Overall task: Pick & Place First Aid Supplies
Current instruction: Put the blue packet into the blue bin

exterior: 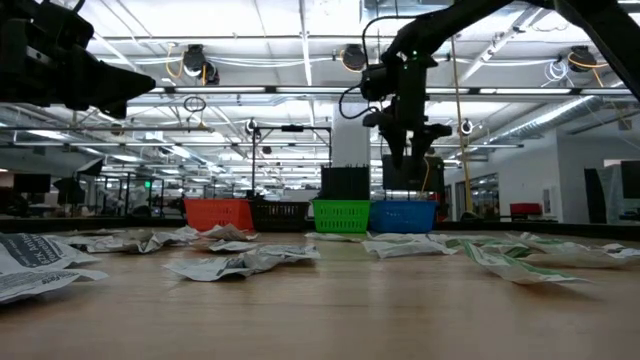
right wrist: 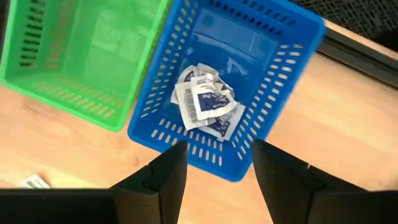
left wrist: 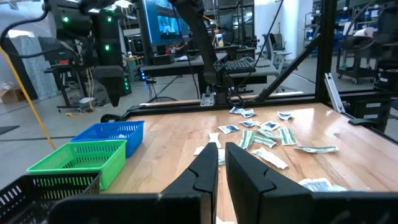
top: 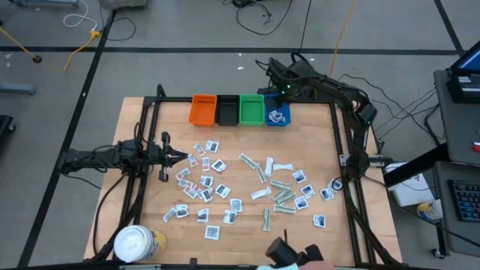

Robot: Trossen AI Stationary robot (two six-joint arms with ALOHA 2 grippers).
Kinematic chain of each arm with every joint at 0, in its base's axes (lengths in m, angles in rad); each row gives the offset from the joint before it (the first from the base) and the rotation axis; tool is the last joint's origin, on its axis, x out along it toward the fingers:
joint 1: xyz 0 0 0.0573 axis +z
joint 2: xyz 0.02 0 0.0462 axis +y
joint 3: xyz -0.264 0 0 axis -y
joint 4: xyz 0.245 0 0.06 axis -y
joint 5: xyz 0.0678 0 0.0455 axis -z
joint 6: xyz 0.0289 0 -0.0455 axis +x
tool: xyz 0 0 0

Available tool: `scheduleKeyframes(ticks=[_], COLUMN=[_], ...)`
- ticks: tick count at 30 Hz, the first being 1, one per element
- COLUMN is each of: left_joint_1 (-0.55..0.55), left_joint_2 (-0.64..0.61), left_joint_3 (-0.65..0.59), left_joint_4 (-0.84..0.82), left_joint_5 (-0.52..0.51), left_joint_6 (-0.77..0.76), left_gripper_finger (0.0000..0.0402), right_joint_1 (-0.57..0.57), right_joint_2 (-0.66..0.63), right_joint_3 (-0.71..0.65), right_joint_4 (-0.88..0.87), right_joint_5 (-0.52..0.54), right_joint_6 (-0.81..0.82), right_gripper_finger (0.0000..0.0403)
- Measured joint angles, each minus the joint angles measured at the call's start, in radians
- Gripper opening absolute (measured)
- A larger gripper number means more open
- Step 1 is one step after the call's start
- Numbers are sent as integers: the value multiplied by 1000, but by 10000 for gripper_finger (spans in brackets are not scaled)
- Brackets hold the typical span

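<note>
The right gripper (right wrist: 214,165), fingers apart and empty, hangs over the blue bin (right wrist: 292,81), loose packets (top: 281,193) lying well in front of it, nearer the left gripper (top: 180,156), fingers together.

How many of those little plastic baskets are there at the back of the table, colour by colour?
orange bin: 1
black bin: 1
green bin: 1
blue bin: 1
Total: 4

Looks like a large open robotics lab or industrial workshop: high white ceiling with exposed beams and round hanging lamps (exterior: 195,62), rows of metal racks, lit computer monitors (left wrist: 163,23) on desks, loose cables (top: 259,16) across grey taped floor around the wooden worktop (top: 240,142).
</note>
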Motion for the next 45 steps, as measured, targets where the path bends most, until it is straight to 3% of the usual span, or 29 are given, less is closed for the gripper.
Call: scheduleKeyframes(ticks=[15, 24, 33, 45], left_joint_1=[0, 0, 0, 0], left_joint_2=[0, 0, 0, 0], left_joint_3=[0, 0, 0, 0], left_joint_4=[0, 0, 0, 0], left_joint_5=[0, 0, 0, 0], left_joint_6=[0, 0, 0, 0], left_gripper_finger=[37, 37, 37, 37], right_joint_1=[268, 470, 611, 714], right_joint_2=[-309, -460, -531, -521], right_joint_3=[-407, -538, -596, -812], right_joint_4=[40, 0, -36, 135], right_joint_5=[-3, -7, -105, -51], right_joint_6=[190, 368, 519, 604], right_gripper_finger=[172, 171, 171, 171])
